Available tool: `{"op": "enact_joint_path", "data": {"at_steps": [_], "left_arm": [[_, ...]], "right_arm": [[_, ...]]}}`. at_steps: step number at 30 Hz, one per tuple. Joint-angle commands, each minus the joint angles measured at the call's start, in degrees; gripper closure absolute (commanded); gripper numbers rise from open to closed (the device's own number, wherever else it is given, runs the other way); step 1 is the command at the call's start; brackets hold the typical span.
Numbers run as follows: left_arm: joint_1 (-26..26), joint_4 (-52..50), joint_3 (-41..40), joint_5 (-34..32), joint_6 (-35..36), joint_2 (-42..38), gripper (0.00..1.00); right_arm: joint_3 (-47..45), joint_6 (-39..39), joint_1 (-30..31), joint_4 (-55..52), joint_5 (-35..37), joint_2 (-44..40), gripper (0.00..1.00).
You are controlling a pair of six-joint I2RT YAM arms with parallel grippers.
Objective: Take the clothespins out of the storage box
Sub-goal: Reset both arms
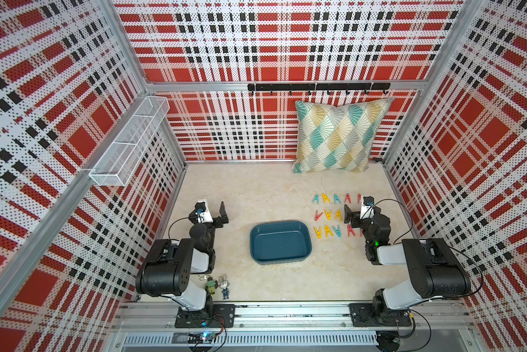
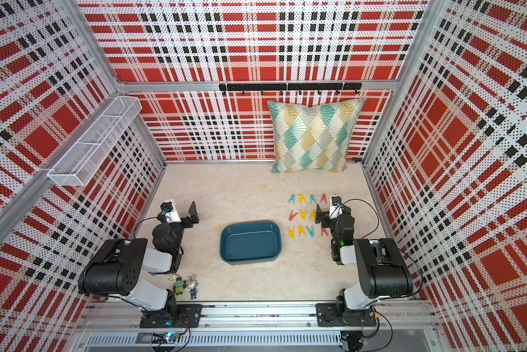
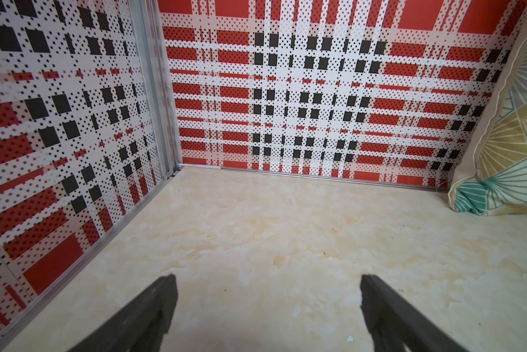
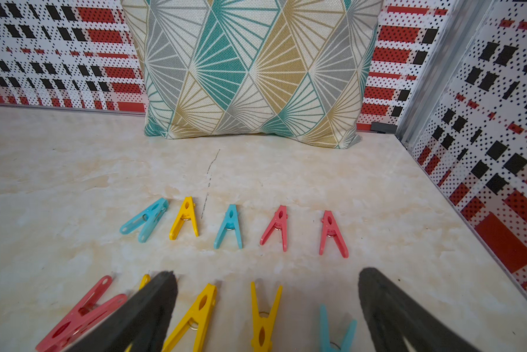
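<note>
No readable text, label or number anywhere.

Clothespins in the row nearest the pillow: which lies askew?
The teal clothespin at the row's end nearer the storage box; it slants, while the other four point straight at the pillow.

Clothespins (image 2: 302, 215) lie in three rows just beside the storage box (image 2: 250, 243)
</note>
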Motion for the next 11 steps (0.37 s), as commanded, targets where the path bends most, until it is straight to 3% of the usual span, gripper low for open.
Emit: {"op": "enact_joint_path", "data": {"at_steps": [1, 11], "left_arm": [[-0.72, 0.27, 0.88, -1.1, 0.46, -0.06, 0.01], [-1.64, -0.26, 0.97, -3.27, 1.06, -0.26, 0.01]], "right_arm": [[0.54, 0.47, -0.29, 1.26, 0.13, 0.62, 0.0], [0.43, 0.48, -0.34, 1.33, 0.12, 0.61, 0.0]]}}
